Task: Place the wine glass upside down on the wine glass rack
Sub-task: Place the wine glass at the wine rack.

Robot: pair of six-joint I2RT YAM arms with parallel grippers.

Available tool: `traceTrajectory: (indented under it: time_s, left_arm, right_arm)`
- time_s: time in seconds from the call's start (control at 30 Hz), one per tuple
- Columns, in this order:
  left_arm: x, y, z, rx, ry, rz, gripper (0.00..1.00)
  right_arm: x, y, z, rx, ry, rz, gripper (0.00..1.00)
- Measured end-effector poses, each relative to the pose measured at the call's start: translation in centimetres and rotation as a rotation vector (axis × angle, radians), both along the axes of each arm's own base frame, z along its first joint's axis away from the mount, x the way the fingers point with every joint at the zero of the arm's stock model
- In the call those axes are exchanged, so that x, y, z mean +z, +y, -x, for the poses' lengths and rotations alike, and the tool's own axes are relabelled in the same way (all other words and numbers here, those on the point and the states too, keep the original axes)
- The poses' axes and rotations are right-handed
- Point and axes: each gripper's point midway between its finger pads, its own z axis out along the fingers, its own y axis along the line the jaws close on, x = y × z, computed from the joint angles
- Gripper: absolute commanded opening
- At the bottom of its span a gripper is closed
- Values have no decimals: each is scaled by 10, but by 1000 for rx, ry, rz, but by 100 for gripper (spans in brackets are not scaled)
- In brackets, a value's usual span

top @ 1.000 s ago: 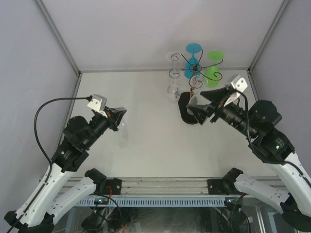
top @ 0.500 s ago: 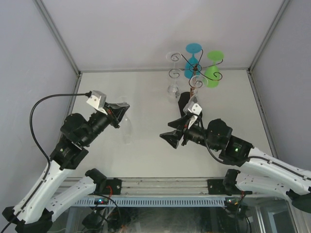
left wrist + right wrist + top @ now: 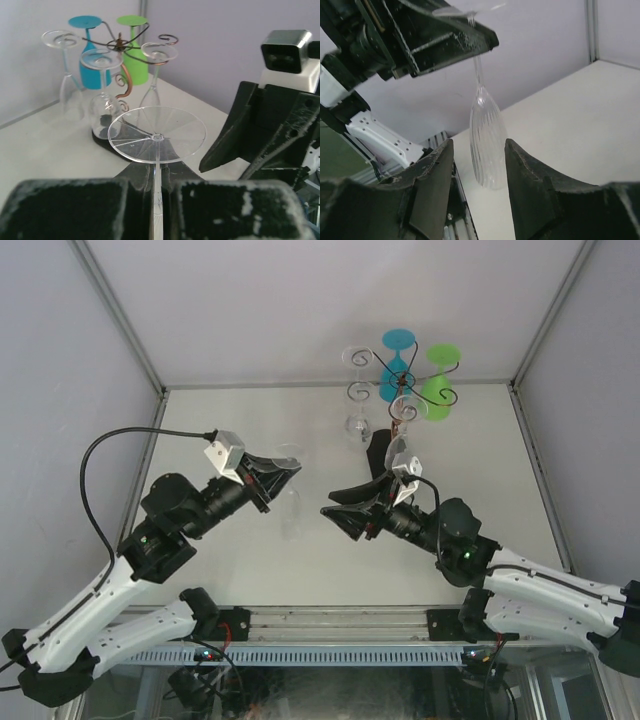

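Observation:
A clear wine glass point(image 3: 292, 508) hangs upside down, foot up and ribbed bowl down, over the table's middle. My left gripper point(image 3: 272, 478) is shut on its stem point(image 3: 157, 200), just under the round foot point(image 3: 157, 135). From the right, my right gripper point(image 3: 342, 516) faces the glass. In the right wrist view the bowl point(image 3: 487, 150) shows between the open fingers point(image 3: 432, 180), with a gap on each side. The wine glass rack point(image 3: 401, 388), a dark wire stand with spiral arms on a black base point(image 3: 378, 456), stands at the back right, behind the foot in the left wrist view point(image 3: 120, 47).
On the rack hang a blue glass point(image 3: 396, 362), a green glass point(image 3: 438, 385) and clear glasses point(image 3: 355, 400), all upside down. Grey walls with metal posts close the back and sides. A rail with both arm bases point(image 3: 330, 625) runs along the near edge.
My left arm carried the glass right, toward the table's middle. My right arm swung left, away from the rack, until its fingers pointed at the bowl, still short of it, and they narrowed.

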Motion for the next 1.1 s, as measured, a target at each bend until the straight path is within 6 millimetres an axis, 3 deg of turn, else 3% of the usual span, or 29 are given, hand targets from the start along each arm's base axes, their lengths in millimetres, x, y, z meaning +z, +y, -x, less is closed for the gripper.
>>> traceTrajectory:
  time_s: [0.17, 0.47, 0.9, 1.1]
  left_arm:
    - [6, -12, 12, -74, -20, 14, 0]
    - [3, -30, 24, -169, -25, 5, 0]
    - [-3, -45, 36, -256, -16, -12, 0]
    - [-3, -47, 39, -271, -17, -12, 0]
  right_arm:
    - [14, 7, -3, 12, 9, -80, 40]
    - [8, 24, -2, 71, 34, -94, 35]
    - [31, 26, -2, 78, -11, -129, 23]
    - [22, 34, -5, 83, 1, -103, 19]
